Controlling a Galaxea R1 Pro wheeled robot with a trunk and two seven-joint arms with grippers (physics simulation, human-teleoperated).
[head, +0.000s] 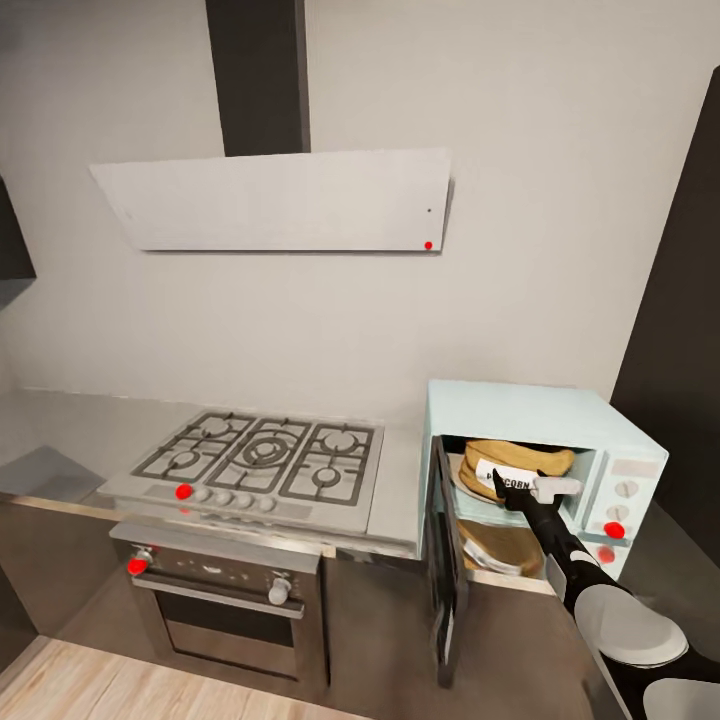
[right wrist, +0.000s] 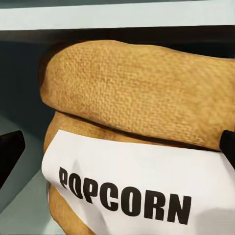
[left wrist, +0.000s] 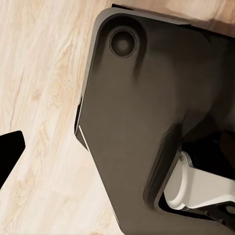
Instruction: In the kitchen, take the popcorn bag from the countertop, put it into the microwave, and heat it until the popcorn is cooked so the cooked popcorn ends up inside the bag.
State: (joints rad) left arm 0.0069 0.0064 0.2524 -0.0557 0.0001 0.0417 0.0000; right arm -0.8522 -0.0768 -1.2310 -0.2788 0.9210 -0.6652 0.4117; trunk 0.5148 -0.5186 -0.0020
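Observation:
The pale mint-blue microwave [head: 530,410] stands on the countertop [head: 80,420] at the right, its dark glass door [head: 447,570] swung wide open. The tan popcorn bag [head: 510,462] sits inside the cavity on a white plate, label facing out. My right gripper [head: 525,487] reaches into the opening, right at the bag's front. In the right wrist view the popcorn bag [right wrist: 137,98] is close up, and my right gripper [right wrist: 117,156] is open with a black fingertip [right wrist: 10,156] at each side. No popcorn kernels show. My left gripper [left wrist: 117,156] hangs low over the wood floor, one fingertip [left wrist: 10,152] visible.
A grey gas hob [head: 260,455] lies left of the microwave, a dark built-in oven [head: 230,600] below it and a white hood [head: 280,200] above. A tall dark cabinet [head: 680,300] stands at the right. The robot's dark base [left wrist: 142,122] is under the left wrist.

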